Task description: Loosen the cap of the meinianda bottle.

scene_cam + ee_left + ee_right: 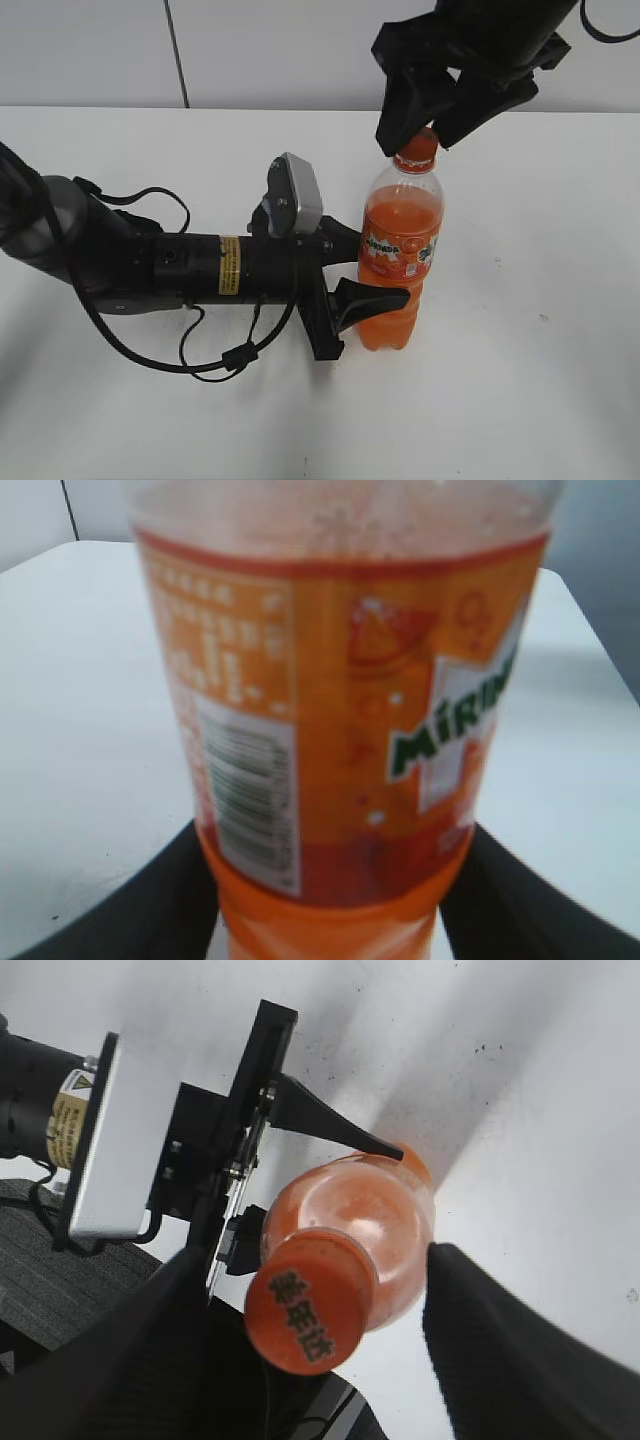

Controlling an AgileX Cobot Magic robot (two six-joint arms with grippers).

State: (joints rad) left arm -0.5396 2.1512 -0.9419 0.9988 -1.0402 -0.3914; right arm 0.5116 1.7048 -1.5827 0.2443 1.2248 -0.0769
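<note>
The meinianda bottle (pixel 401 240) stands upright on the white table, filled with orange drink, its orange cap (pixel 417 149) on top. My left gripper (pixel 375 268) comes in from the left and is shut on the bottle's lower body; in the left wrist view its black fingers (pixel 330 890) press both sides of the bottle (pixel 340 680). My right gripper (pixel 415 140) hangs above and straddles the cap. In the right wrist view the cap (pixel 308 1305) with dark lettering lies between the open fingers (pixel 315 1260), close to the left finger, with a gap to the right one.
The white table (pixel 540 350) reaches to a pale wall at the back. The left arm and its loose black cables (pixel 215 355) lie across the table's left half. Nothing else stands near the bottle.
</note>
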